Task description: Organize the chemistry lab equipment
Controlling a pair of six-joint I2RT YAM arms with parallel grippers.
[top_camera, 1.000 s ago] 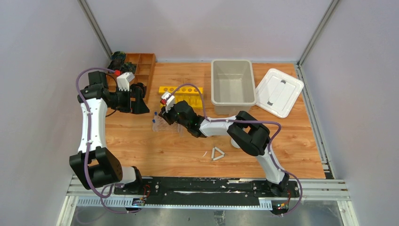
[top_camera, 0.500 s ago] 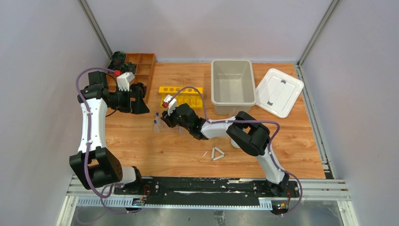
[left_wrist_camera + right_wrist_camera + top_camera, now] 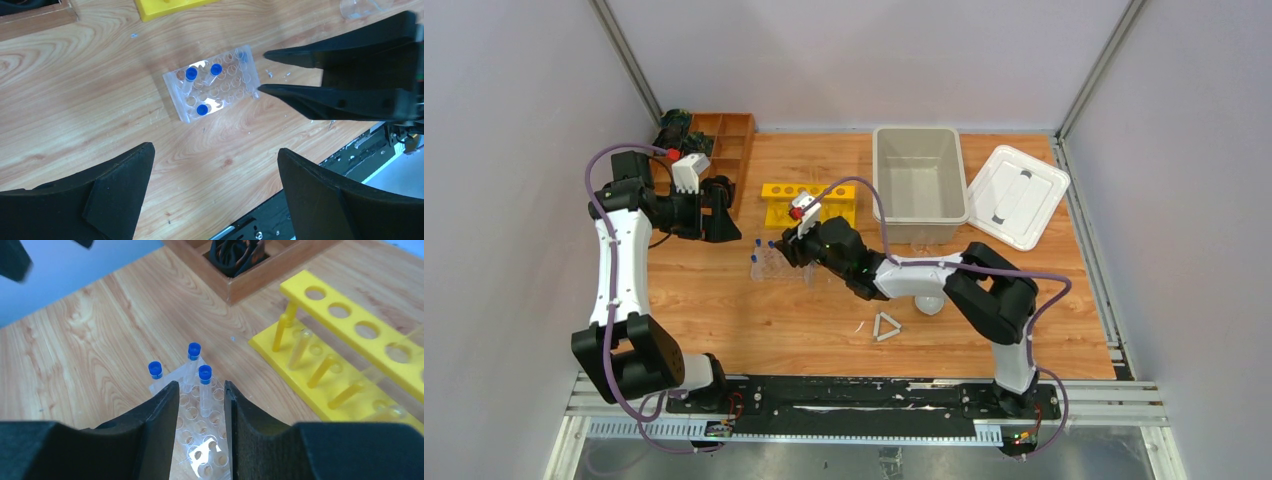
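Wooden table (image 3: 744, 330) carried everything. Nearest the arm bases, well to the right of the clear plastic tube rack (image 3: 212, 82), the small white triangle (image 3: 886, 327) lay flat. The white round dish (image 3: 930, 304) sat just beyond it, partly under the right arm.

The rack itself stood on bare wood left of centre. Three small clear tubes with blue caps (image 3: 204, 375) stood upright in holes at its left end. A fainter blue spot showed at its right end, too blurred to name.

The right gripper (image 3: 201, 386) hung low over the rack's right end. Its jaws were parted by a narrow gap, with a blue-capped tube and the rack's holes showing below. In the left wrist view its fingertips (image 3: 290, 51) sat just off that short end, and it could not be told whether they touched it.

Beyond the rack and to its left, the left gripper (image 3: 214, 150) hovered well above the table, jaws spread wide and empty. A yellow rack (image 3: 776, 192) stood just behind the clear rack. Farther back and to the right were a grey bin (image 3: 879, 180) and, past it, a white lid (image 3: 1016, 195). Far back on the rack's left lay the wooden compartment tray (image 3: 742, 135), with black objects (image 3: 235, 252) in one cell.
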